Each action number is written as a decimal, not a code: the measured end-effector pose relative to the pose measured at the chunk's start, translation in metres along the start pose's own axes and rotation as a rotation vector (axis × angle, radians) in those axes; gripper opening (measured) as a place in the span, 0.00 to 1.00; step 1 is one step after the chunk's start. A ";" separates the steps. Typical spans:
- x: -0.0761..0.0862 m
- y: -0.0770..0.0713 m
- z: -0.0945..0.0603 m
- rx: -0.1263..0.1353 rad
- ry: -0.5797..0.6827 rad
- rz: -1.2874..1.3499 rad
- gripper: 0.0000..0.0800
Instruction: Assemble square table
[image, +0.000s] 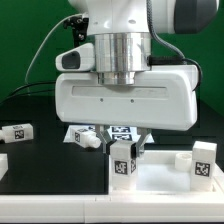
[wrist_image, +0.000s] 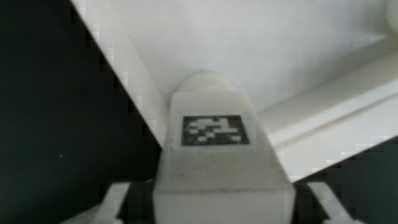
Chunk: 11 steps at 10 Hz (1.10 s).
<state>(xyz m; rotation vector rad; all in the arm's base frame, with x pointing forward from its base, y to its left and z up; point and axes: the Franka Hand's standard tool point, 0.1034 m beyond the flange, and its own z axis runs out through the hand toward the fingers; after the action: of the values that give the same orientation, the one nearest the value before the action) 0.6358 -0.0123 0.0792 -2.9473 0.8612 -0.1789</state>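
Over white panel (image: 165, 186), near its edge on the exterior view's left, gripper (image: 123, 147) clamps upright tagged leg (image: 122, 164). Farther right, second leg (image: 203, 160) stands on panel; third leg (image: 17, 132) lies on black tabletop (image: 40, 165).

Robotics lab: black table (image: 42, 160), green backdrop (image: 20, 40).

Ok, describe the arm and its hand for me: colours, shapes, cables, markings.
The arm is glossy white with rounded housings and ends in a ribbed silver-grey metal cylinder. Below it, the hand has a wide, boxy white body with rounded corners and pale grey fingers. A black cable trails behind. No logos or markings show on it.
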 end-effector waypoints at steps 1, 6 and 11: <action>0.003 0.005 -0.001 0.006 0.025 0.108 0.36; -0.005 0.002 0.000 0.053 -0.056 0.953 0.36; -0.007 0.000 0.001 0.049 -0.073 1.193 0.55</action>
<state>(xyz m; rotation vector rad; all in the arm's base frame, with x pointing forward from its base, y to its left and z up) 0.6304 -0.0083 0.0773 -1.8889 2.2774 -0.0097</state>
